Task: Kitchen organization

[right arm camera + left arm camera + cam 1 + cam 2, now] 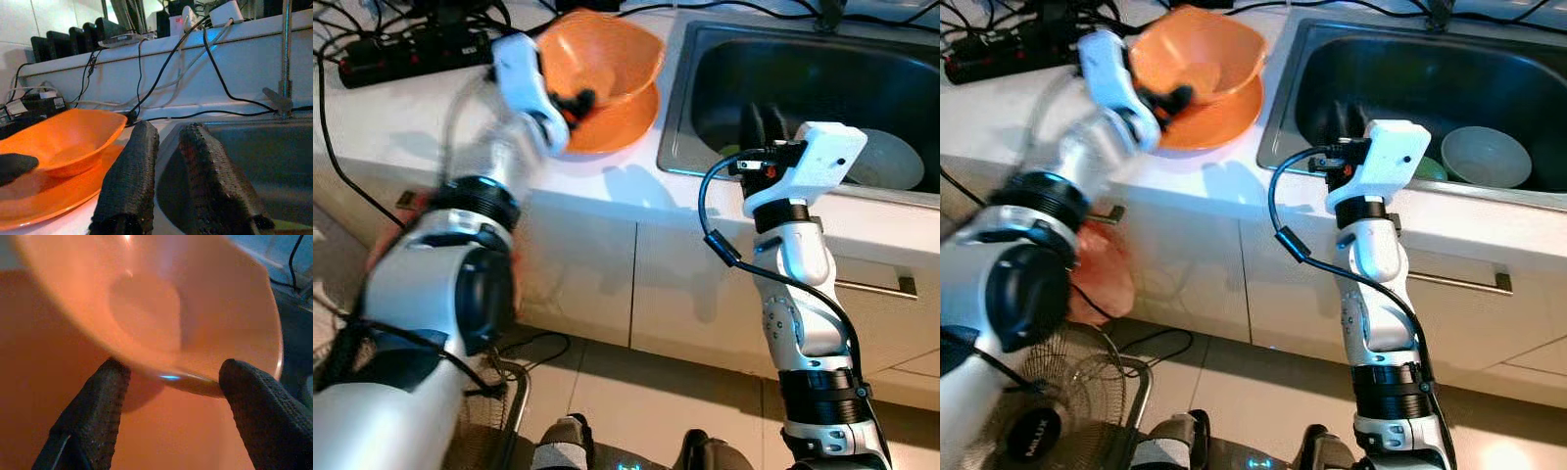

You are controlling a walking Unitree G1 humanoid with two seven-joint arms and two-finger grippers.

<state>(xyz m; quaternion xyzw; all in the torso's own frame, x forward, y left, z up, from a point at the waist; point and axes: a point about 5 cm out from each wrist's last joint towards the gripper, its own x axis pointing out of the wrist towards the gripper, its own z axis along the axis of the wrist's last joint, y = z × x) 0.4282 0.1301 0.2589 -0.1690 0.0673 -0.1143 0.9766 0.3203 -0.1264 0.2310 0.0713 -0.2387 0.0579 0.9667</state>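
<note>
- Left eye view: white countertop (401, 127) with a steel sink (803, 88) set into it on the right. Near the sink's left rim, an orange bowl (607, 54) tilted above an orange plate (617, 122). Left gripper (576, 103) at the bowl's near rim, black fingers spread, one inside the rim and one below it; arm blurred. Right gripper (762, 122) raised over the sink's front edge, pointing into the basin. A pale bowl (891, 162) low in the sink at right. Black power strip (411, 49) and cables at the back left of the counter.

- Right eye view: same scene. Orange bowl up on the left gripper's fingers, over the plate. Pale green bowl standing upright in the sink's right part, well apart from the right gripper. White cabinet fronts (1195, 284) under the counter, a metal drawer handle (1459, 284) at right. On the floor at lower left, a wire fan guard (1067, 392).

- Left wrist view: two black fingers (93, 416) apart, the bowl's orange rim passing between them, plate surface behind. Whether the pads press the rim cannot be told.

- Right wrist view: two black fingers (129, 181) close side by side with a narrow gap, holding nothing. Beyond them, orange bowl and plate on the counter beside the sink, a faucet stem (285, 54), white backsplash with cables.
</note>
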